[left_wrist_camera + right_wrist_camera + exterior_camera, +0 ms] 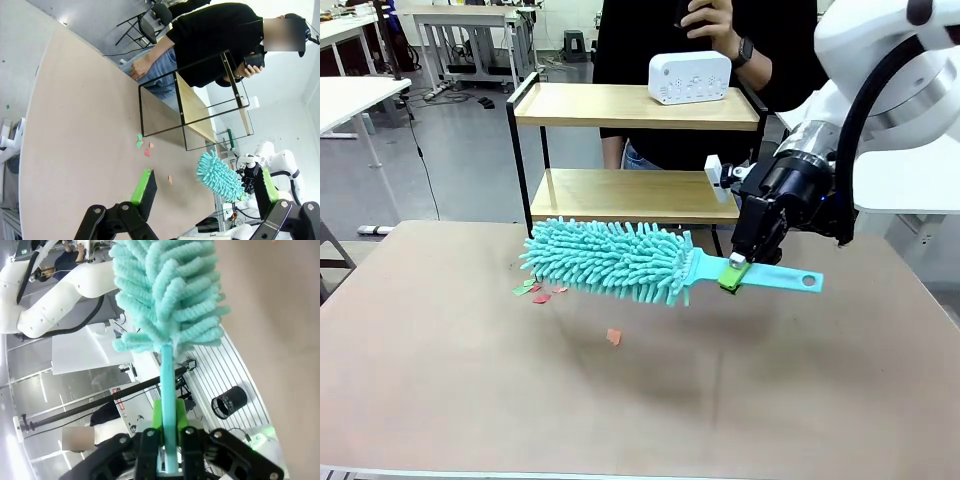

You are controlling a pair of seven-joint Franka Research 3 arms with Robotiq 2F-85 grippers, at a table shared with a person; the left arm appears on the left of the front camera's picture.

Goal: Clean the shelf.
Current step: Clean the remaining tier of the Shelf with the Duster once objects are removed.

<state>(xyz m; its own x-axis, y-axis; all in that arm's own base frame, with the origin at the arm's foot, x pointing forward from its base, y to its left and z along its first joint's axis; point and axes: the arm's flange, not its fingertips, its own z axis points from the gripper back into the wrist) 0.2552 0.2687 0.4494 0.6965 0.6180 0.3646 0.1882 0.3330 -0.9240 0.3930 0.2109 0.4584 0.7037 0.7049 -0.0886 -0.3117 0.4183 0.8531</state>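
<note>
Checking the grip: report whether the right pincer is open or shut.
Shut: the right pincer clamps the duster by its handle.

Teal duster (pixel 610 262), light wooden shelf (pixel 600 106), red-orange scraps (pixel 541 297)

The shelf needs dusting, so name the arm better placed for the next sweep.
Right. The right gripper is shut on the handle of the teal duster, whose head hangs in front of the shelf. The left gripper is open and empty.

R arm (pixel 880 60): white shell, blk cable (pixel 844 150) | R pincer (pixel 735 268): blk, green pads (pixel 730 278) | person (pixel 720 110): blk top, jeans, watch (pixel 745 50)
</note>
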